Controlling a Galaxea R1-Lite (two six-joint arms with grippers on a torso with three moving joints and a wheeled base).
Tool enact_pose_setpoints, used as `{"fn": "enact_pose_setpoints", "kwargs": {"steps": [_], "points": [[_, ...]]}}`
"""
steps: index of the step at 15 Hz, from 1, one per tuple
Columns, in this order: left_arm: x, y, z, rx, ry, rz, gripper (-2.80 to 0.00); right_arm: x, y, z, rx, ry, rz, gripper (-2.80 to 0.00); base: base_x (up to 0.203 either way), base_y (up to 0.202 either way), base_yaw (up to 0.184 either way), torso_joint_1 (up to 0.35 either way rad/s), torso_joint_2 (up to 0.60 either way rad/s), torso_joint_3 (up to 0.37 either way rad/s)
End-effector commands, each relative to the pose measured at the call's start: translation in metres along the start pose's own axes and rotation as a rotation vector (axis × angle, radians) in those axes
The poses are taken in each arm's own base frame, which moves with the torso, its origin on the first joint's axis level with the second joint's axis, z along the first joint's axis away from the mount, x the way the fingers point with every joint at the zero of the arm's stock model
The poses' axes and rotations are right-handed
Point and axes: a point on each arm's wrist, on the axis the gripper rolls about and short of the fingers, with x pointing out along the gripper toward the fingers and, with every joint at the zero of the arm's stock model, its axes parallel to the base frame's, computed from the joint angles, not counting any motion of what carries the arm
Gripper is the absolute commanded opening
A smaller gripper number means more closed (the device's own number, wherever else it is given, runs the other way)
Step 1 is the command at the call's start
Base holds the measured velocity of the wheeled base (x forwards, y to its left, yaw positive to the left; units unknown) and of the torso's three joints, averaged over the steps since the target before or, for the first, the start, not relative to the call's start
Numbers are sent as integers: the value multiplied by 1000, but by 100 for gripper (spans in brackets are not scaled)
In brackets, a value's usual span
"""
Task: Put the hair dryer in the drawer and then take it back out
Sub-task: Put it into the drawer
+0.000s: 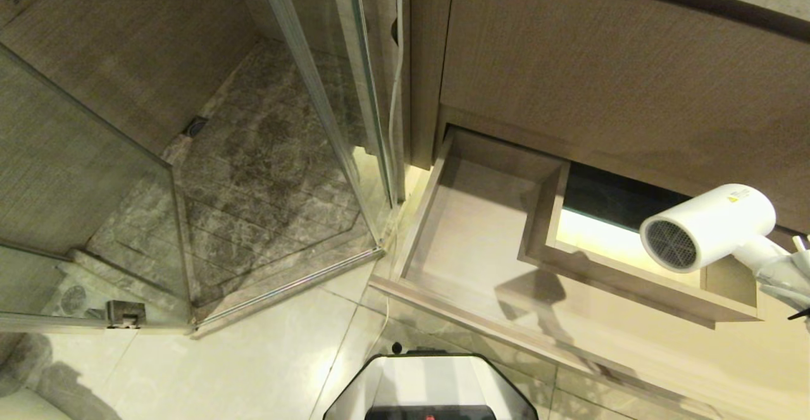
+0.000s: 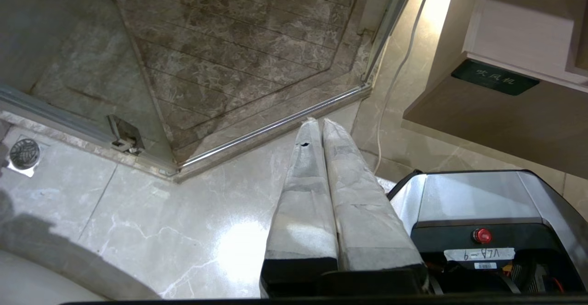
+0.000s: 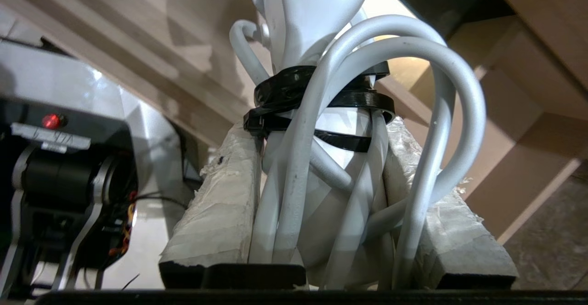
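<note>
One hair dryer [image 1: 712, 226] | clamped by right gripper [image 3: 321, 194] | above drawer [image 1: 468, 249]

The drawer [image 1: 481, 243] is pulled out from the vanity, below and beside the right gripper [image 3: 321, 194]. Its light wood-grain floor is bare; a walled rectangular cut-out [image 1: 626, 262] is set into it directly below the gripper. The pale tiled floor [image 1: 266, 357] lies beneath the drawer. On the floor, a white cord [image 2: 390, 89] is laid, and a round drain [image 2: 24, 154] is set in it.
</note>
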Motion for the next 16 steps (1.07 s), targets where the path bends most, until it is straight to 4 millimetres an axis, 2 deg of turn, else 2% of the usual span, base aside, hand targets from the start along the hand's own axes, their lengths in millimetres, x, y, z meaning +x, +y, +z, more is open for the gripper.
{"fn": "enact_pose_setpoints", "kwargs": {"steps": [1, 4, 16], "points": [[0, 0, 0, 0, 0, 0, -280, -2, 2, -3, -3, -1, 1, -280, 0, 0, 0, 7, 2, 27], [0, 0, -1, 0, 2, 0, -280, -2, 3, -3, -3, -2, 0, -280, 5, 9, -51, 8, 4, 4], [0, 0, -1, 0, 2, 0, -280, -5, 4, -4, -6, -9, -4, -280, 1, 9, -167, 4, 5, 3]]}}
